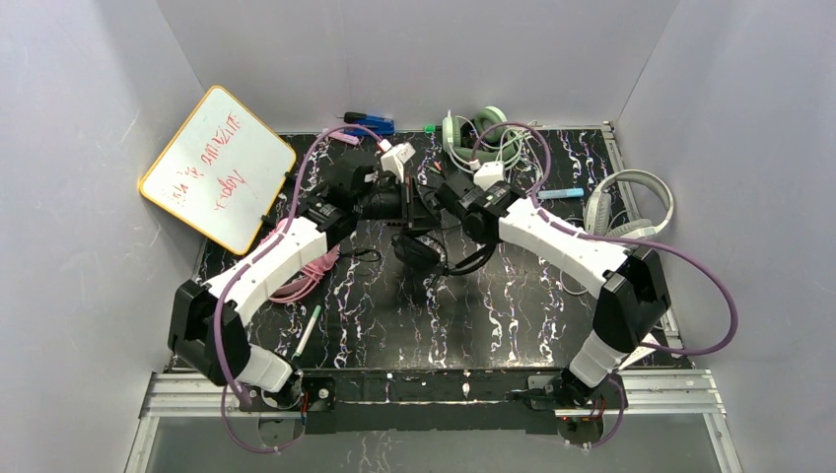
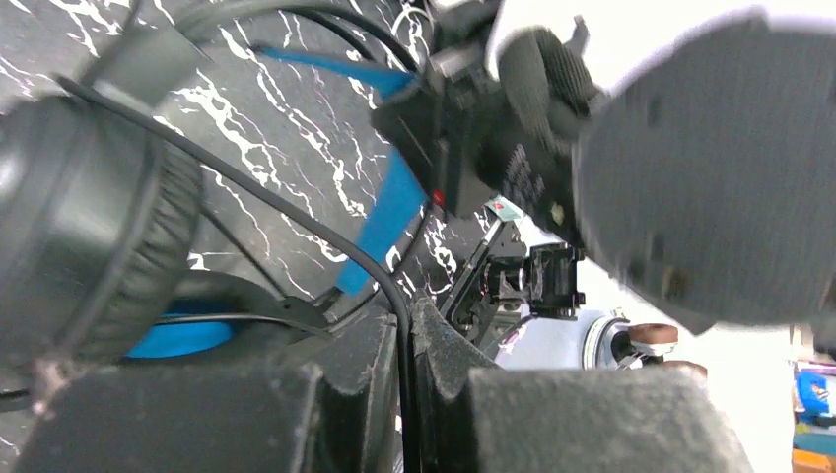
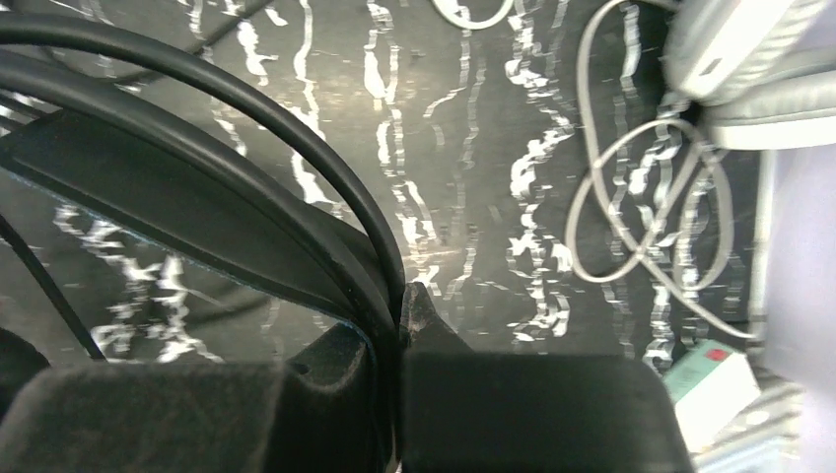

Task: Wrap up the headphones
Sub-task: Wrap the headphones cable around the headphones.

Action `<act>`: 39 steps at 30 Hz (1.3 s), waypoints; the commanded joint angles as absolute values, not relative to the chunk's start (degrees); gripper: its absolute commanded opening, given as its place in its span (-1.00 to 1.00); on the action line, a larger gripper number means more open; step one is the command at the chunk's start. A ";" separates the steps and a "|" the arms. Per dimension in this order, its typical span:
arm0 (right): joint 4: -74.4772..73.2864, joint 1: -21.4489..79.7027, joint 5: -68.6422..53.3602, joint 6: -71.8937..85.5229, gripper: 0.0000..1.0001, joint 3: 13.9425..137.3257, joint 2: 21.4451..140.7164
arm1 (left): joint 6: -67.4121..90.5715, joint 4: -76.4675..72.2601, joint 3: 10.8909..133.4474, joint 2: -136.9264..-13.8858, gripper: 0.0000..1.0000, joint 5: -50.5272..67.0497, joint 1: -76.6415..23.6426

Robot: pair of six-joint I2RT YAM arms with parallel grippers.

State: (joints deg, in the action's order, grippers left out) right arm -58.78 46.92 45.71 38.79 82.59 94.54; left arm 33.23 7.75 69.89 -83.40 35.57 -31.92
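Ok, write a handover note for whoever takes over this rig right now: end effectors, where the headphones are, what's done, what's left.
Left end effector: shut on the thin black cord.
Right end effector: shut on the headband of the black-and-blue headphones, mid-table.
Pink headphones: beside the left arm.
White-grey headphones: right side, cord lying in loose loops.
Done: pink and green headphones wrapped.
Left: wind the black cord, then likely the white-grey set.
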 commanded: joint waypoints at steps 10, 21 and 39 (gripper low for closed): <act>-49.85 34.33 21.66 48.74 -0.97 91.09 88.05 | 38.58 -4.17 57.53 -73.51 -0.84 31.41 -40.63; -54.84 32.85 16.20 52.65 -0.97 101.85 87.85 | 38.72 -19.09 43.35 -67.87 -0.62 27.64 -43.03; -67.23 32.38 16.21 52.56 -0.97 115.22 90.09 | 18.38 -43.49 28.75 -65.57 0.97 6.89 -53.60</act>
